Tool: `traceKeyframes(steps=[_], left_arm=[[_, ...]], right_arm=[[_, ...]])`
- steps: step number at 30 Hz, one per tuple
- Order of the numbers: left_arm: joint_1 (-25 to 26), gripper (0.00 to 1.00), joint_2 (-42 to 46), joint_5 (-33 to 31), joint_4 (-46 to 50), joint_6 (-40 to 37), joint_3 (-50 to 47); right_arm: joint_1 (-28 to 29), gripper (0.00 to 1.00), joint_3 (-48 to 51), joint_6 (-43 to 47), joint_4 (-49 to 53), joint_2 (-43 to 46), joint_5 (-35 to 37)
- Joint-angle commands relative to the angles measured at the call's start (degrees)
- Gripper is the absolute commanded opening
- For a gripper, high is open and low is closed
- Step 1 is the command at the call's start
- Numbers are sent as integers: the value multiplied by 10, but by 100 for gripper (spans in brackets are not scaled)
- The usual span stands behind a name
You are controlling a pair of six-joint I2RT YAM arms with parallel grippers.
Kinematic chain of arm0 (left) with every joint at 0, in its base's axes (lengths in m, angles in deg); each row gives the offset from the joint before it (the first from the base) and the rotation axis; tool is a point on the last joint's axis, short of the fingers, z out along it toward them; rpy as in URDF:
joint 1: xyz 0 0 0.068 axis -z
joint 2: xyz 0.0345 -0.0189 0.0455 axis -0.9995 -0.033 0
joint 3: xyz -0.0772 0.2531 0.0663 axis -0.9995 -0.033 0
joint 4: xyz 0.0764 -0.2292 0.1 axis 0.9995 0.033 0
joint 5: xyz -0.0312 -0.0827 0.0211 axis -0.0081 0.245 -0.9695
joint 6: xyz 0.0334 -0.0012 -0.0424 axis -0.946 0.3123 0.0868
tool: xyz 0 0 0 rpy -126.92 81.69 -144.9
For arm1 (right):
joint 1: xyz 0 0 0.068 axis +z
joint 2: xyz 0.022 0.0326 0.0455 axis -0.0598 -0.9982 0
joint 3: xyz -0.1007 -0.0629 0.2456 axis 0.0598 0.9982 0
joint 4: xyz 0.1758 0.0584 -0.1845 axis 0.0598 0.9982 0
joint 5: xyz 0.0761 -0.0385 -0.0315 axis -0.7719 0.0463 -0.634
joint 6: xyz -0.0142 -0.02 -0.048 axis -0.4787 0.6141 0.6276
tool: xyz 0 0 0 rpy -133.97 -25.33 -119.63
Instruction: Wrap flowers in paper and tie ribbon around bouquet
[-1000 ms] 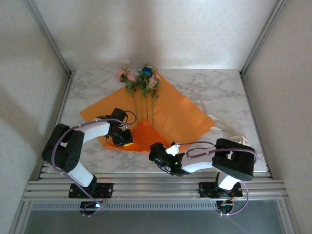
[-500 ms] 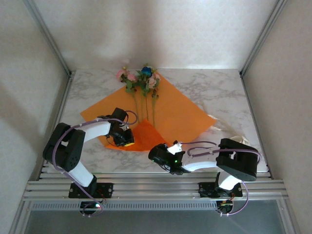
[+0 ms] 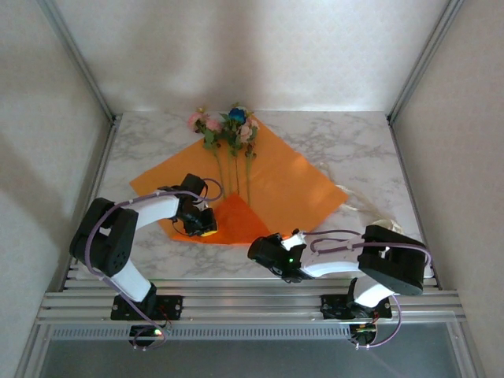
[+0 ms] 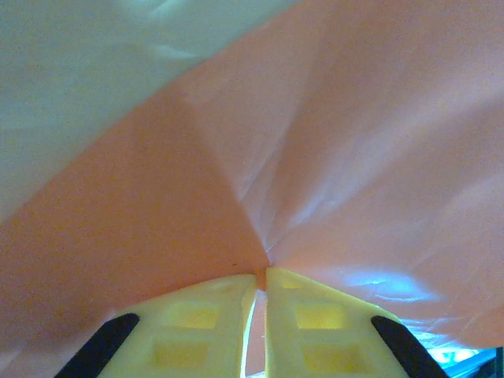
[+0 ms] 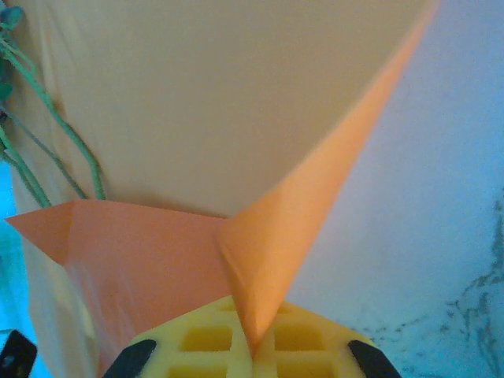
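**Inspector:** Left jaws, condition?

**Operator:** My left gripper (image 4: pixel 261 277) is closed to a sliver and pinches a crease of the paper (image 4: pixel 331 142). Seen from overhead, it sits at the sheet's near-left edge, where the orange is folded over on itself.

**Inspector:** Right jaws?

**Operator:** My right gripper (image 5: pixel 252 346) is clamped on a pointed fold of the same sheet, above the marble table (image 5: pixel 441 236).

**Inspector:** Beyond the jaws?

**Operator:** The sheet lies as a diamond. The flowers (image 3: pixel 228 127) rest on it, blooms at the far corner and stems running down the middle toward me. The ribbon (image 3: pixel 358 206) lies on the table just off the right corner, and its detail is faint.
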Motion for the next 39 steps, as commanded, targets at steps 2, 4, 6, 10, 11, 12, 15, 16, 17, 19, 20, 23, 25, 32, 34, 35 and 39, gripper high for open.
traceKeyframes(steps=[2,4,6,10,11,12,15,16,17,19,20,23,25,32,34,35,39], left_arm=[[6,13,-54,-88,44,-6,-35],[6,13,-55,-87,44,-6,-35],[6,13,-56,-87,45,-6,-35],[6,13,-57,-89,46,-5,-32],[6,13,-56,-89,46,-5,-31],[7,13,-56,-88,46,-5,-31],[6,13,-56,-87,46,-4,-30],[6,13,-57,-86,46,-4,-30],[6,13,-57,-85,45,-4,-30],[6,13,-58,-85,45,-3,-29],[6,13,-59,-84,44,-3,-29],[6,13,-60,-84,44,-3,-29],[6,12,-59,-83,43,-3,-29],[6,12,-60,-80,40,-1,-33],[7,12,-61,-79,39,-2,-32],[7,12,-61,-80,37,-2,-32],[7,12,-62,-81,38,-3,-32]], right_arm=[[-18,31,17,-33,82,25,39],[-24,23,23,-30,74,25,36],[-27,6,24,-34,77,25,36],[-28,0,26,-33,94,37,48],[-29,0,24,-35,105,41,48],[-29,0,21,-38,117,43,46],[-31,31,19,-35,122,45,42],[-31,30,18,-32,118,42,40],[-31,25,18,-27,110,41,38],[-31,7,17,-21,94,33,29],[-30,9,16,-17,82,29,24],[-27,34,14,0,34,13,-4],[-18,42,3,5,16,4,-18],[9,39,-36,-10,-40,-53,-37],[8,38,-43,-20,-40,-64,-43],[9,37,-48,-23,-33,-67,-46],[11,20,-65,-38,49,-49,-44]])
